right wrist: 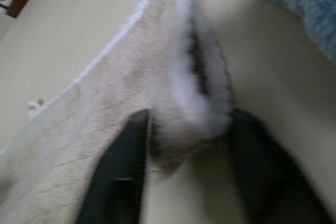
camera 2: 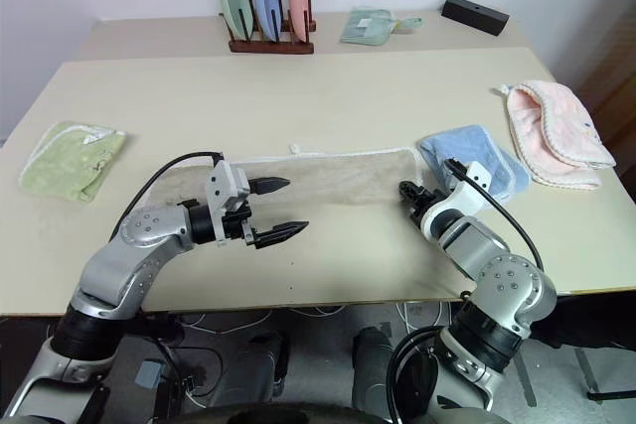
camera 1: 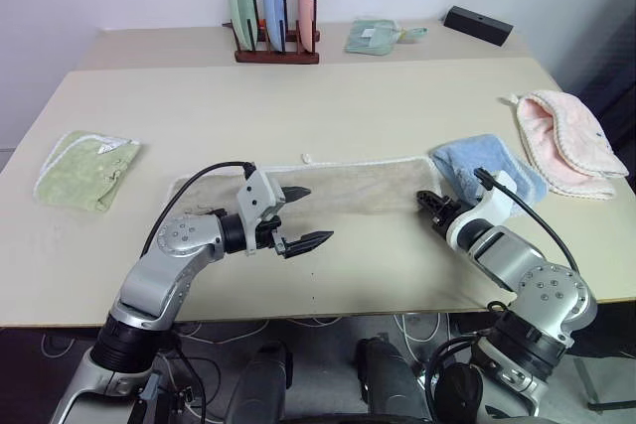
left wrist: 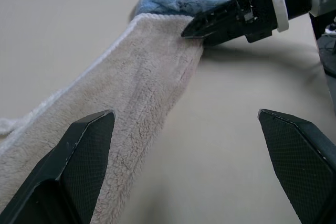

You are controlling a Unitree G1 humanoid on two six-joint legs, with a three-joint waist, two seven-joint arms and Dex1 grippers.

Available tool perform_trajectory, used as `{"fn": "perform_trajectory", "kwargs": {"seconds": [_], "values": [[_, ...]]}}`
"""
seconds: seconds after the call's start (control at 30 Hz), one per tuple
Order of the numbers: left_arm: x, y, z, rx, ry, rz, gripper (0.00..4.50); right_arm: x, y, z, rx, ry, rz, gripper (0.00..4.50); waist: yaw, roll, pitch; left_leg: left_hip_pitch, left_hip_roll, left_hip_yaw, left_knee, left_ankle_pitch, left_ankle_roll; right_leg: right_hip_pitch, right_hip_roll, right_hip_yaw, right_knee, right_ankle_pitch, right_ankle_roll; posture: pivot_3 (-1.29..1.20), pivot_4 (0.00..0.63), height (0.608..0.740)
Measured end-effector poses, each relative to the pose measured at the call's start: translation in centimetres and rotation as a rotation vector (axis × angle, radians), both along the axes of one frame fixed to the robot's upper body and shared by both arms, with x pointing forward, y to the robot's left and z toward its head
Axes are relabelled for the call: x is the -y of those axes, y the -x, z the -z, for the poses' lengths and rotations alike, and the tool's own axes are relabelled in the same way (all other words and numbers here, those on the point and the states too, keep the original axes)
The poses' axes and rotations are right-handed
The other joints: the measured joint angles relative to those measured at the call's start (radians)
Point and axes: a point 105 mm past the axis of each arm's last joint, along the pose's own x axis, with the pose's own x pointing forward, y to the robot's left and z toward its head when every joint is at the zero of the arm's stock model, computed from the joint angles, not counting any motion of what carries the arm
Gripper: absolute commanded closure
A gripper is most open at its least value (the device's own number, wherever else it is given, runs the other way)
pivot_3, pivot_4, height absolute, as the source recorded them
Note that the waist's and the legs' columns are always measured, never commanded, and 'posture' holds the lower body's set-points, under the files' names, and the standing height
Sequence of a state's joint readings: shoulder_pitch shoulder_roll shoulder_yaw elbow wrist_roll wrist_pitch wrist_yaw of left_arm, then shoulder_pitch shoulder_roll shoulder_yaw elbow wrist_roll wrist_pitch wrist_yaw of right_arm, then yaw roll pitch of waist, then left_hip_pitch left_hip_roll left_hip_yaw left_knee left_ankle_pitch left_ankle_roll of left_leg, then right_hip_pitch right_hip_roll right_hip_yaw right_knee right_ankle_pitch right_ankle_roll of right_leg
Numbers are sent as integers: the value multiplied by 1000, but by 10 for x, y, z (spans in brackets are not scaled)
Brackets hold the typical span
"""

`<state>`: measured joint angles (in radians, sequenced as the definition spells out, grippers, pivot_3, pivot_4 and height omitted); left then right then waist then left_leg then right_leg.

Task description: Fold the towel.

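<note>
The towel (camera 1: 358,186), beige with white corded edging, lies as a long narrow strip across the middle of the table (camera 1: 298,96), with a small white loop (camera 1: 308,157) on its far edge. My left gripper (camera 1: 318,213) hovers open over the strip's near edge, left of centre, pointing right along it; the left wrist view shows its fingers (left wrist: 86,150) spread wide above cloth and table. At the towel's right end my right gripper (camera 1: 424,199) is closing on the towel, with the cloth bunched between its fingers (right wrist: 126,156).
A light-blue cloth (camera 1: 487,171) lies just behind my right gripper, and a pink cloth (camera 1: 566,141) is further right. A light-green folded cloth (camera 1: 87,168) sits at the left. A plate rack (camera 1: 273,7), another small cloth (camera 1: 378,37) and a black box (camera 1: 477,24) stand at the back.
</note>
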<state>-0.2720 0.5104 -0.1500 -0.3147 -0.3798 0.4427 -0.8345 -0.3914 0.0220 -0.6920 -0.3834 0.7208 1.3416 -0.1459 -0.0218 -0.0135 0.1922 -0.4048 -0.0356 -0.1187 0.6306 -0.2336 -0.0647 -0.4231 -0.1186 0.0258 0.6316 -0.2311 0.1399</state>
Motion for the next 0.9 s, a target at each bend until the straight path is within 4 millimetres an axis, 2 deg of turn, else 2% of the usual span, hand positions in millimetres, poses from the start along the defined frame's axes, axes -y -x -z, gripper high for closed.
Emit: {"fn": "perform_trajectory", "kwargs": {"seconds": [0.03, 0.07, 0.2, 0.33, 0.47, 0.57, 0.7, 0.8, 0.9], "values": [[-1, 0, 1, -4, 0, -4, 0, 1, 0, 0, 1, 4, 4, 4359, 0, 0, 0, 0, 0, 0, 0, 0, 0, 0, 0, 0, 0, 0, 0, 0, 150, 740], [-1, 0, 2, -7, 0, -9, 0, 2, 0, -1, 2, 11, 5, 4444, 0, 0, 0, 0, 0, 0, 0, 0, 0, 0, 0, 0, 0, 0, 0, 0, 150, 740], [-5, 2, 8, -18, -4, -29, 0, 15, 3, -10, 28, 103, 11, 4444, 3, 1, 0, 0, 0, 0, 0, 0, 0, 0, 0, 0, 0, 0, 0, 0, 150, 740], [-10, -2, 9, -11, -9, -66, 0, 30, 10, -41, 129, 282, -18, 4444, 3, 1, 0, -1, 0, 0, 0, 0, 0, 0, 0, 0, -1, 0, 0, 0, 150, 740], [-13, -5, 12, -21, -8, -79, 0, 25, 12, -57, 179, 414, -111, 4444, -2, 1, 0, 0, 0, 0, 0, 0, 0, 0, 0, 0, -1, 0, 0, 0, 150, 740], [-17, -9, 12, -16, -7, -94, 0, 0, 11, -71, 244, 586, -297, 4444, -3, 1, 0, 0, 0, 0, 0, 0, 1, 0, 0, 0, -1, 0, 0, 0, 150, 740], [-30, -17, 9, -6, -11, -146, 0, -60, 12, -78, 366, 709, -599, 4444, -12, 1, 0, 0, 0, 0, 0, 0, 1, 0, 0, 0, -1, 0, 0, 0, 150, 740], [-44, -22, 5, 4, -23, -191, 0, -97, 9, -74, 421, 733, -745, 4444, -18, 0, 0, 0, 0, 0, 0, 0, 1, 0, 0, -1, -1, 0, 0, 0, 150, 740], [-53, -22, 7, 1, -38, -218, 0, -128, 1, -57, 419, 731, -838, 4444, -21, 0, 0, 0, 0, -1, 0, 0, 1, 0, 0, -1, -1, 0, 0, 0, 150, 740]]}}
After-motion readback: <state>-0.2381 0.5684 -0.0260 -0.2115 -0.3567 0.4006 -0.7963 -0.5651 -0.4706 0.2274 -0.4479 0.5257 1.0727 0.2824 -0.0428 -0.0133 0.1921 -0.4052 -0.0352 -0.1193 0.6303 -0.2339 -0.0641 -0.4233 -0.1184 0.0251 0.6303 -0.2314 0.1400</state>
